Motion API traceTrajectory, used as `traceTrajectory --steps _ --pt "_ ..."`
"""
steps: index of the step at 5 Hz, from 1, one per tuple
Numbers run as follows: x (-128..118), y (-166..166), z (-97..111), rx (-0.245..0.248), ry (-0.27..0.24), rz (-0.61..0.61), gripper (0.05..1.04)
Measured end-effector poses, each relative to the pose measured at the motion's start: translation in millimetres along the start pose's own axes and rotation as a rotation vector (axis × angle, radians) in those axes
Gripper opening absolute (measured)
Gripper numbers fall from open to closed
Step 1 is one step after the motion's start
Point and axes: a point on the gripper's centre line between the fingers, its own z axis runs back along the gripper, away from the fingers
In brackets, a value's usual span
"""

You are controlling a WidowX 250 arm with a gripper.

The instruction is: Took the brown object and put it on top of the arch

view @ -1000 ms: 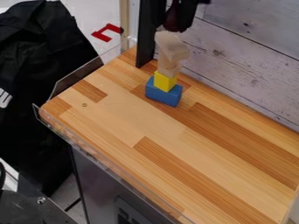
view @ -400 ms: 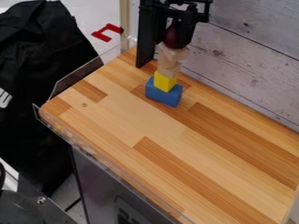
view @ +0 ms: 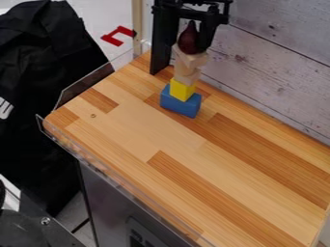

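Observation:
The black gripper (view: 190, 34) hangs at the top of the camera view, over the stack, its fingers open on either side of the dark reddish-brown object (view: 189, 40). That object is upright with a pointed top, resting on the pale wooden arch (view: 191, 59). The arch's shape is partly hidden by the brown object. Below it are another pale wooden piece (view: 186, 77), a yellow block (view: 182, 90) and, at the bottom, a blue block (view: 180, 102) standing on the wooden table (view: 148, 128).
A black upright post (view: 160, 55) stands close behind the stack to the left. The pale plank wall (view: 270, 72) runs along the back right. A clear guard (view: 80, 87) edges the table's left side, with black cloth (view: 45, 82) beyond.
The gripper has come down over the stack, bringing the brown object onto the arch. Since the middle frame its fingers have parted, and more of the object shows between them.

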Motion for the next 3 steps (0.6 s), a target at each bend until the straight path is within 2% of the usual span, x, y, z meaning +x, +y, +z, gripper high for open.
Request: traceTrajectory --steps 1,2,3 --pt "0 0 0 -0.003 -0.015 0.028 0.999" --pt "-5 -3 28 -0.016 -0.103 0.033 0.999" --pt "-26 -13 70 -0.028 -0.197 0.012 0.999"
